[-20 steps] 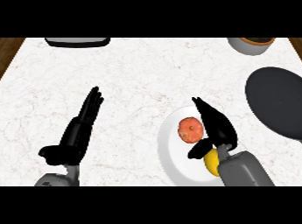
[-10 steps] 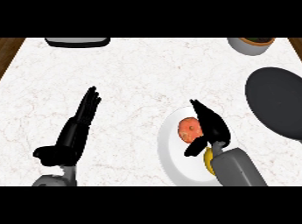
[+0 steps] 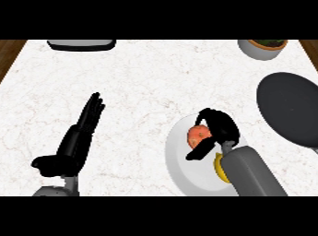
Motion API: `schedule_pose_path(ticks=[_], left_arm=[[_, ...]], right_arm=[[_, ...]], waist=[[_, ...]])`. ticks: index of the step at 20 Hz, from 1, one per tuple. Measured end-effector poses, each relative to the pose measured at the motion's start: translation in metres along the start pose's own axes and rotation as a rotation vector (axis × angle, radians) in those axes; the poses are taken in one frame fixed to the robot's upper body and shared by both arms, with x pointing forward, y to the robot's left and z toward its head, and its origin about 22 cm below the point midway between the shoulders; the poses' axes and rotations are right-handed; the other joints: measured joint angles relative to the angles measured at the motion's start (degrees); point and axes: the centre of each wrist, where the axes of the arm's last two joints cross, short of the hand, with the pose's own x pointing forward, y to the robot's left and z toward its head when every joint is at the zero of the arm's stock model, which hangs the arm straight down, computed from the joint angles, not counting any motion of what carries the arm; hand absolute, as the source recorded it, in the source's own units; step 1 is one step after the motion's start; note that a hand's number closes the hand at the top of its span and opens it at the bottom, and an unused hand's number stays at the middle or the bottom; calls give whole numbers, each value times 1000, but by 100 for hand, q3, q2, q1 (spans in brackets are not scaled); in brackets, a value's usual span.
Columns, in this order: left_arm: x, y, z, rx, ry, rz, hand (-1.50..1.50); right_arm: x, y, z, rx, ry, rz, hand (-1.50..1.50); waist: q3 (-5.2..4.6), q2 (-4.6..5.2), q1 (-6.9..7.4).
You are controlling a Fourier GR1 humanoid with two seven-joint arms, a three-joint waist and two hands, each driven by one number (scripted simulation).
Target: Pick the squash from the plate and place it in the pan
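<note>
Your right hand (image 3: 215, 131) is over the plate (image 3: 181, 168), fingers curled down beside an orange-red item (image 3: 198, 134) and thumb angled low-left, nothing pinched yet as far as I can see. The squash (image 3: 219, 168) is the orange-red item, not the yellow piece on the plate just beside your right forearm, mostly hidden under the wrist. Looks like you're set on the right item, so close the hand around the orange-red one. Get fingers and thumb on opposite sides, lift straight up clear of the rim, then carry right to the pan (image 3: 297, 113). Left hand (image 3: 76, 140) rests on the worktop (image 3: 148, 78), fingers straight and together; leave it.
</note>
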Motion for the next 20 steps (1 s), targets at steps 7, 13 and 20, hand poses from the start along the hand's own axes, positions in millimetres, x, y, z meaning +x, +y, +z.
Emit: schedule_pose_path(ticks=[7, 13, 20], left_arm=[[0, -2, 5, 7, -1, -4, 0], [0, 5, 8, 8, 2, -11, 0], [5, 3, 4, 17, 1, -6, 0]], right_arm=[[-5, 5, 2, -101, -45, 33, 150], [6, 1, 32, -211, -47, 23, 150], [13, -18, 74, -424, -44, 47, 150]], waist=[[20, 9, 6], [49, 48, -22], [58, 52, -65]])
